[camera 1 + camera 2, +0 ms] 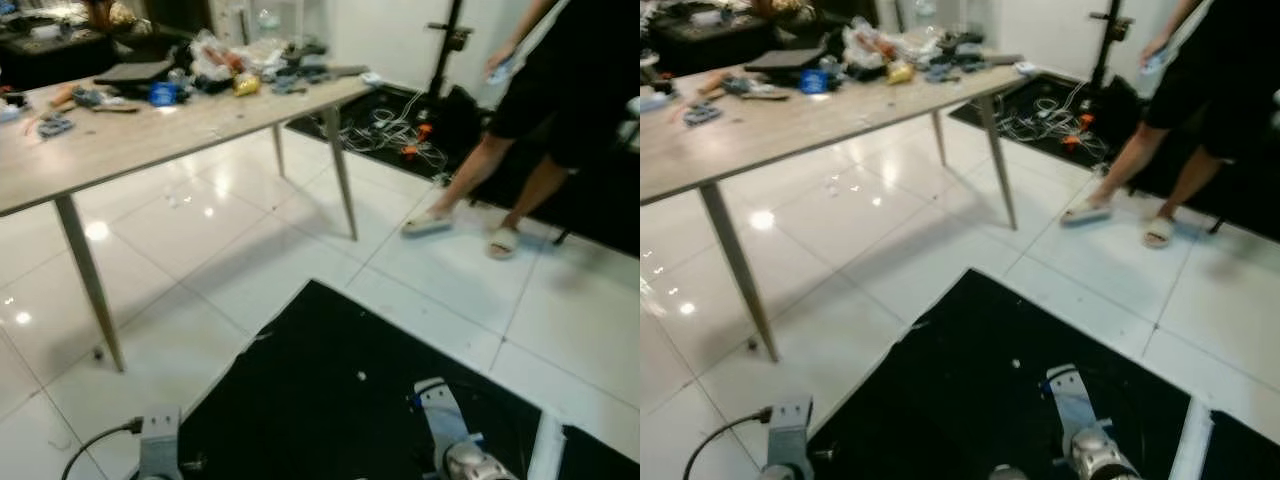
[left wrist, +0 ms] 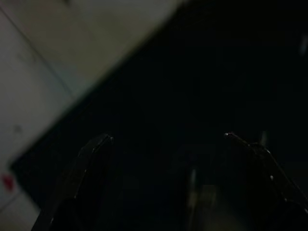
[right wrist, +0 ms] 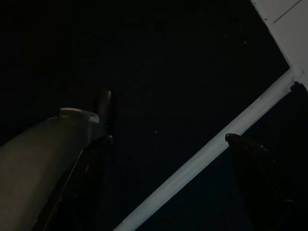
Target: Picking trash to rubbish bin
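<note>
- Glossy white tile floor (image 1: pixel 250 240), wide open between table legs and mat.
- Black mat (image 1: pixel 340 400), matte, straight-edged, right underfoot.
- Pale wood tabletop (image 1: pixel 150 130) on thin slanted legs; trash (image 1: pixel 215 60) heaped at its far end.
- Person (image 1: pixel 560 110) in sandals, far right.
- Left pincer (image 2: pixel 168 144) spread wide, empty, over the mat.
- Right pincer (image 3: pixel 168 144) also wide, empty.

My left arm (image 1: pixel 160 440): silver-grey block housing, thin black cable (image 1: pixel 95 442) looping off its side.
My right arm (image 1: pixel 455 440): silver tube, rounded metal joint, blue-edged bracket.
My left gripper (image 2: pixel 168 180): two long black tapered fingers.
My right gripper (image 3: pixel 171 180): two long black tapered fingers, glossy.
</note>
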`<state>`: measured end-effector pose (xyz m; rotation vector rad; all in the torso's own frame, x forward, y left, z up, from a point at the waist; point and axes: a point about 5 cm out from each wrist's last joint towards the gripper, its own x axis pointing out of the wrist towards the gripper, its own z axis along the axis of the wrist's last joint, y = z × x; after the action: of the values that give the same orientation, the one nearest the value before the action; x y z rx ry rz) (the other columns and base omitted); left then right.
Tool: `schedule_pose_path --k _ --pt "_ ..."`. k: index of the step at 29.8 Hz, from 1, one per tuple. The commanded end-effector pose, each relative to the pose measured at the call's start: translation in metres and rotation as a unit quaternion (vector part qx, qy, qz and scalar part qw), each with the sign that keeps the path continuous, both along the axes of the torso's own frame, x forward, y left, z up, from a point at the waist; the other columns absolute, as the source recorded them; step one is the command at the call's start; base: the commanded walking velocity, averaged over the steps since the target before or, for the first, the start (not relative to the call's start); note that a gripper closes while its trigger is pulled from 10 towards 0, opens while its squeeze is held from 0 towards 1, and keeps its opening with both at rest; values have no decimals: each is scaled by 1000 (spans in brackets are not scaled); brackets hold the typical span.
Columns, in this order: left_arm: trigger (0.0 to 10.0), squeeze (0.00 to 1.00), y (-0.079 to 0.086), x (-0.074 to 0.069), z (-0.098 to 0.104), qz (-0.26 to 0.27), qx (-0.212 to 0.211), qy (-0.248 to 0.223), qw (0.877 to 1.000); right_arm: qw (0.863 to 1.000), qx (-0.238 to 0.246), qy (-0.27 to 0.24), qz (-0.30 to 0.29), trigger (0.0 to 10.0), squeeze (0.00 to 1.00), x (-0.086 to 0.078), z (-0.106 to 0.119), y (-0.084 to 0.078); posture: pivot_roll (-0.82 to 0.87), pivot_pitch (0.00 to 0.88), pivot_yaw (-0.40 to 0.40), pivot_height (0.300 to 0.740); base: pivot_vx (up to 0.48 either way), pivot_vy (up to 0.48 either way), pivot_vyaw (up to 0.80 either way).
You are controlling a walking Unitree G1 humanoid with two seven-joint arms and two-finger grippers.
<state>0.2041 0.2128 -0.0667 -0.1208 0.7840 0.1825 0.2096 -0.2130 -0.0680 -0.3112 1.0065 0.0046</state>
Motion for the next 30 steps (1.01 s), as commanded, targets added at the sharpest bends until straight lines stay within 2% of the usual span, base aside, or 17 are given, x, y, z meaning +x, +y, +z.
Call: schedule_pose_path --k 1,2,3,4,6,8,10,11,12,15,16,17,19,20,21,24,30 --pt "10000 0 7 19 14 5 4 -48 999 1000 -3 7 -4 10000 0 -5 -2 -4 -95 35 74 740 480 0 0" --pt "10000 0 17 46 38 23 -2 -115 993 1000 -6 17 -9 10000 0 -12 -5 -8 -97 28 77 740 480 0 0" --pt "10000 0 17 46 38 23 -2 -115 993 1000 -6 17 -9 10000 0 -12 -5 -8 -97 28 77 740 480 0 0" --pt "10000 0 25 65 57 34 -8 -164 986 1000 -7 23 -14 10000 0 -17 -7 -10 -98 22 79 740 480 0 0" --pt "10000 0 26 69 61 35 -10 -176 984 1000 -8 24 -15 10000 0 -18 -7 -11 -98 22 79 740 480 0 0" --pt "10000 0 27 87 82 29 -49 -236 970 999 -9 32 -20 10000 0 -23 -10 -13 -105 19 80 740 480 0 0" --pt "10000 0 19 111 115 -23 -119 -331 936 999 -13 41 -19 10000 0 -30 -13 -15 -109 18 82 740 480 0 0" --pt "10000 0 19 111 115 -23 -119 -331 936 999 -13 41 -19 10000 0 -30 -13 -15 -109 18 82 740 480 0 0" --pt "10000 0 13 120 131 -59 -149 -374 913 999 -15 45 -17 10000 0 -32 -13 -15 -113 19 83 740 480 0 0" --pt "10000 0 9 124 141 -82 -165 -400 898 999 -16 46 -16 10000 0 -34 -14 -16 -113 19 83 740 480 0 0" --pt "10000 0 -5 136 171 -141 -194 -464 853 998 -19 50 -16 10000 0 -36 -14 -18 -116 23 85 740 480 0 0" --pt "10000 0 -5 136 171 -141 -194 -464 853 998 -19 50 -16 10000 0 -36 -14 -18 -116 23 85 740 480 0 0" --pt "10000 0 -21 144 201 -181 -204 -514 813 998 -21 51 -15 10000 0 -37 -15 -19 -119 25 84 740 480 0 0" --pt "10000 0 -26 146 209 -189 -204 -527 803 998 -22 52 -14 10000 0 -37 -15 -19 -119 26 85 740 480 0 0" --pt "10000 0 -26 146 209 -189 -204 -527 803 998 -22 52 -14 10000 0 -37 -15 -19 -119 26 85 740 480 0 0" --pt "10000 0 -37 153 229 -192 -204 -560 779 998 -24 53 -9 10000 0 -37 -15 -19 -121 24 83 740 480 0 0" --pt "10000 0 -50 160 244 -181 -168 -569 785 998 -26 52 -4 10000 0 -37 -15 -18 -127 21 87 740 480 0 0"
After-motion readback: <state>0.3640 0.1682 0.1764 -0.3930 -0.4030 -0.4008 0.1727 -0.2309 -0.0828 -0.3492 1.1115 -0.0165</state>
